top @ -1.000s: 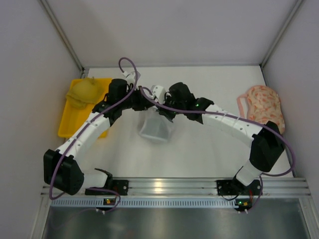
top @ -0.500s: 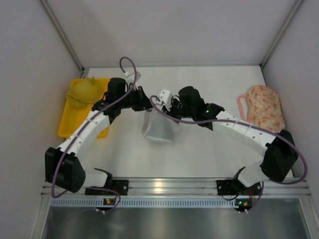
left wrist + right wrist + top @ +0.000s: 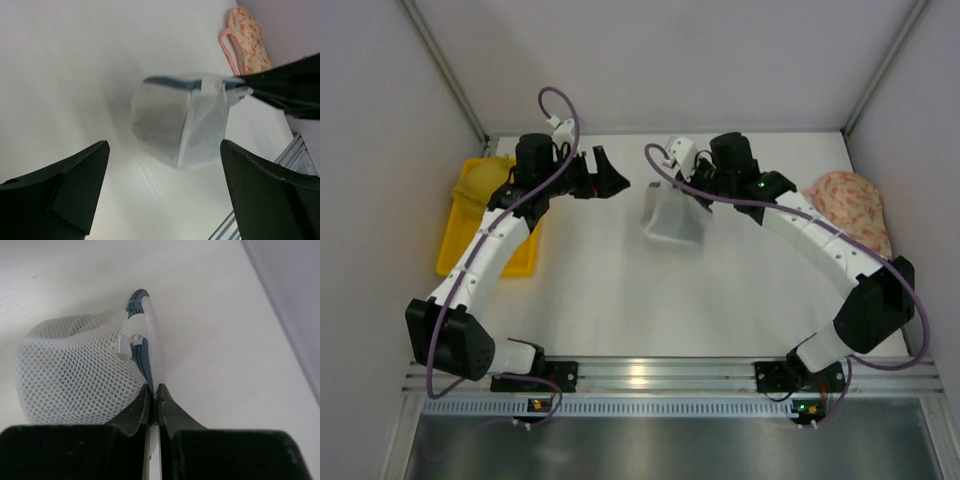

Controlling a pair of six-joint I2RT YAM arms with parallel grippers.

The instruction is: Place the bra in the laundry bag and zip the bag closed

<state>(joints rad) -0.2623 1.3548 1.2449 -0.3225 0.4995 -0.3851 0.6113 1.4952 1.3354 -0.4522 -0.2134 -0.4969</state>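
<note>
Pale walls enclose a white desk (image 3: 620, 300), seen from above. Slightly right of centre in the upper part of the frame sits the bag (image 3: 672, 218), a small mound of white mesh. The right tool (image 3: 152, 392) is pinched together on the bag's dark zip rim. From its wrist camera the rim runs away from the fingertips with a white tab on it. Whether the bag rests on the desk or hangs just above it cannot be told. What is inside cannot be made out through the mesh.

Left of the bag and apart from it, the left tool (image 3: 612, 170) has its fingers spread wide, holding nothing. Its wrist camera shows the bag between the two dark fingers, blurred.

At the left edge lies a yellow tray (image 3: 460, 250), partly covered by the left arm, with a yellow bra (image 3: 490, 182) on its far end. A pink bra (image 3: 845, 205) lies at the right edge.
</note>
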